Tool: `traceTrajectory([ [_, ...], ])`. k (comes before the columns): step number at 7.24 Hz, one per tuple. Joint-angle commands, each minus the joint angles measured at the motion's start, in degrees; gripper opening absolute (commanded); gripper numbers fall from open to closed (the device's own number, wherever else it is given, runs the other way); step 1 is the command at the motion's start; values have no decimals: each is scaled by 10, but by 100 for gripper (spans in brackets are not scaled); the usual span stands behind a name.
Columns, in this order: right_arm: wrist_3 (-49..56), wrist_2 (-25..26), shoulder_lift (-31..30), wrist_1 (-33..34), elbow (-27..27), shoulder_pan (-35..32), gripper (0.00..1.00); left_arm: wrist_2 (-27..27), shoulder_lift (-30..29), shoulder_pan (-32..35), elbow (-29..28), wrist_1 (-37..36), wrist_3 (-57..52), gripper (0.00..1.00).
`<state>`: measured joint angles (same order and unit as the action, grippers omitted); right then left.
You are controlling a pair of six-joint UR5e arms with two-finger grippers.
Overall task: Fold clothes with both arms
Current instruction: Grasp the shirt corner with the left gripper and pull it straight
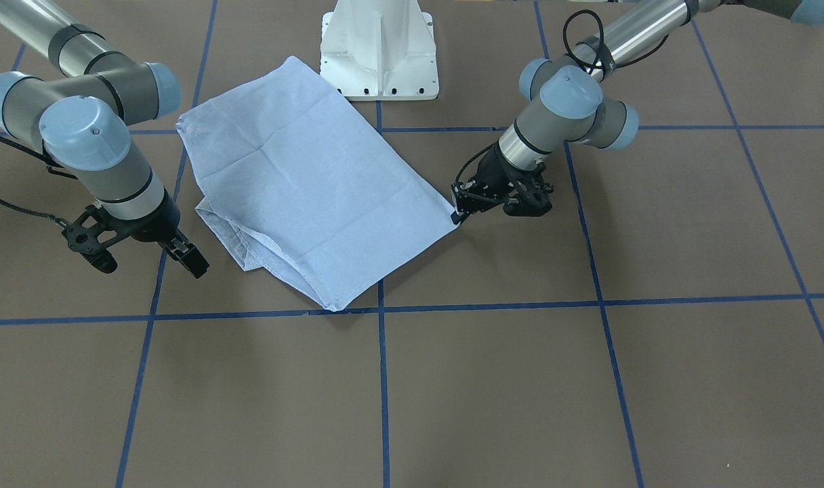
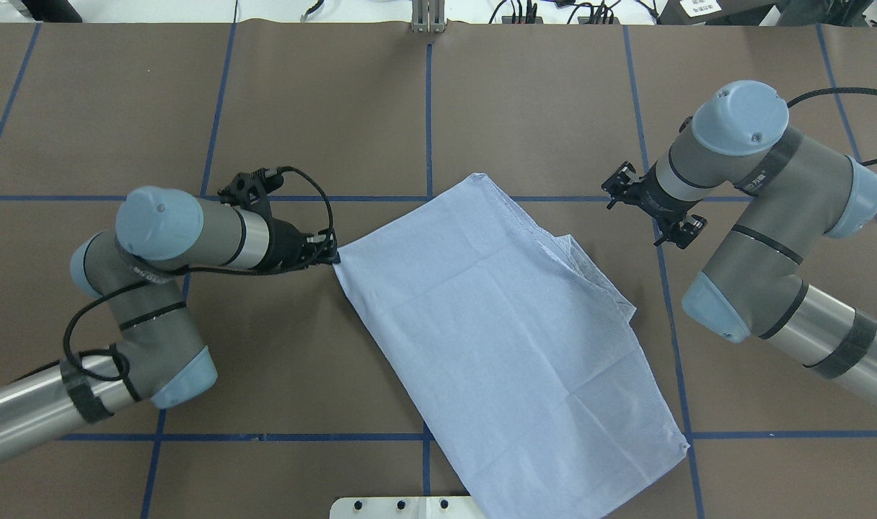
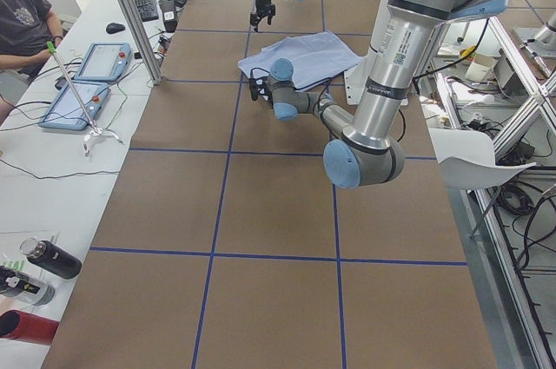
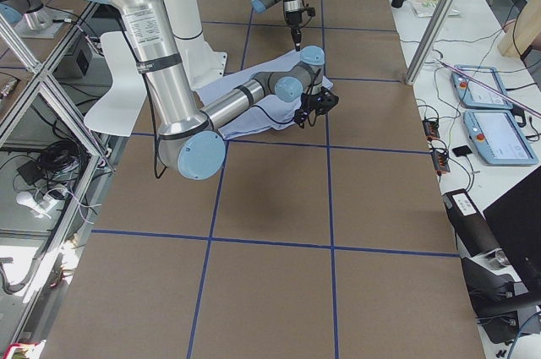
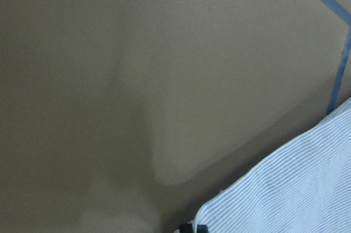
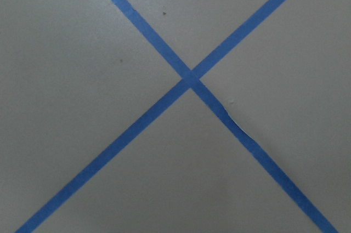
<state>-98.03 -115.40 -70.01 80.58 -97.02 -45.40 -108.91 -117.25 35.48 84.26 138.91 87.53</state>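
The brown table (image 1: 588, 393), gridded with blue tape lines (image 1: 383, 379), shows in every view. In the front-facing view the light blue shirt (image 1: 317, 183) lies flat and slantwise in the upper middle, folded into a rough rectangle, with bunched layers poking out along its lower left edge. The right arm (image 1: 87, 122) enters from the upper left and the left arm (image 1: 574, 108) from the upper right. The right pincer (image 1: 148, 261) hangs just left of the shirt, jaws spread wide, gripping nothing. The left pincer (image 1: 461, 211) is closed on the shirt's right-hand corner, low at the table.
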Motion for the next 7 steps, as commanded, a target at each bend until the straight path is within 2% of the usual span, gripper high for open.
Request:
traceTrajectory([
  [1,0,0,-6,-2,-2,0,100,1,-129,88,-182,2,-86,0],
  [2,-1,0,-7,-2,-3,0,100,1,-192,120,-267,3,-115,0],
  [3,-1,0,-5,-2,-4,1,100,2,-233,137,-324,8,-127,0],
  [4,-4,0,2,-2,-8,2,100,7,-258,143,-353,8,-129,40],
  [5,-32,0,2,-2,-27,9,100,6,-258,147,-353,9,-153,71],
  [6,-72,6,3,-2,-59,42,100,4,-259,157,-352,10,-154,71],
  [7,-120,50,4,-2,-92,94,100,-54,-257,193,-336,10,-157,70],
])
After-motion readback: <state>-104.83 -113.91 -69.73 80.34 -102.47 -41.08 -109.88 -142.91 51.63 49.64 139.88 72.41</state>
